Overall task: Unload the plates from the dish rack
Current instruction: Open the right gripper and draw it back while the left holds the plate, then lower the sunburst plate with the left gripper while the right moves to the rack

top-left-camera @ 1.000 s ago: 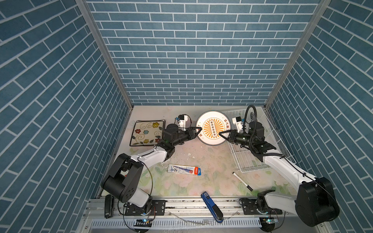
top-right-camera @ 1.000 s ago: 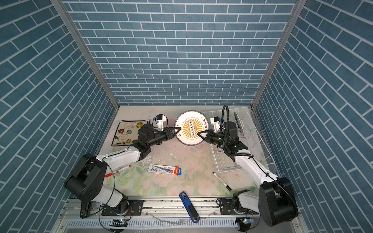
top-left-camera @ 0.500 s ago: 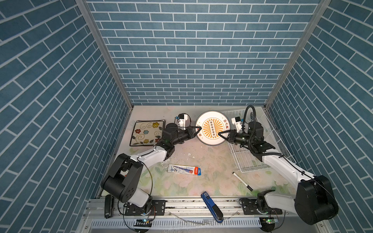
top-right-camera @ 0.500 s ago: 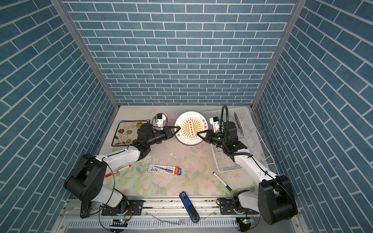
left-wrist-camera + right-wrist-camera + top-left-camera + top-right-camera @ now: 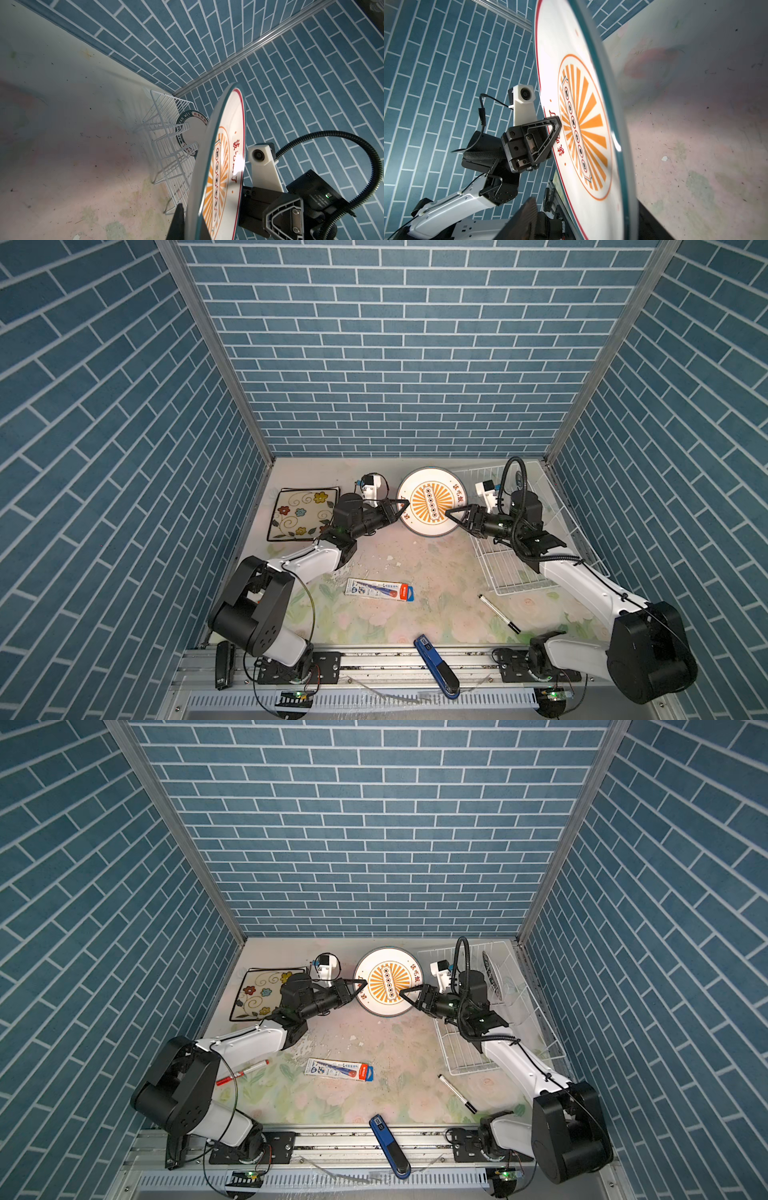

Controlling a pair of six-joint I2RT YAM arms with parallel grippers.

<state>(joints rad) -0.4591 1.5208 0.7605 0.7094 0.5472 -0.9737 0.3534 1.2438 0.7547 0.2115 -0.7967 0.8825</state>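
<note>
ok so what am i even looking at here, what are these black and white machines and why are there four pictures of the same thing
These are two robot arms fixed at the front edge of the table, each ending in a two-fingered gripper. Two pictures come from a camera pair overhead, showing the whole scene; the other two come from a small camera on each wrist, so they look close and skewed. The left gripper is shut on the rim of a round sunburst plate, held above the table. The right gripper is open, its jaws apart either side of the opposite rim. Lying around: a flowered square plate, a white wire dish rack with another round plate standing in it, a packet, a black pen and a red marker.
</note>
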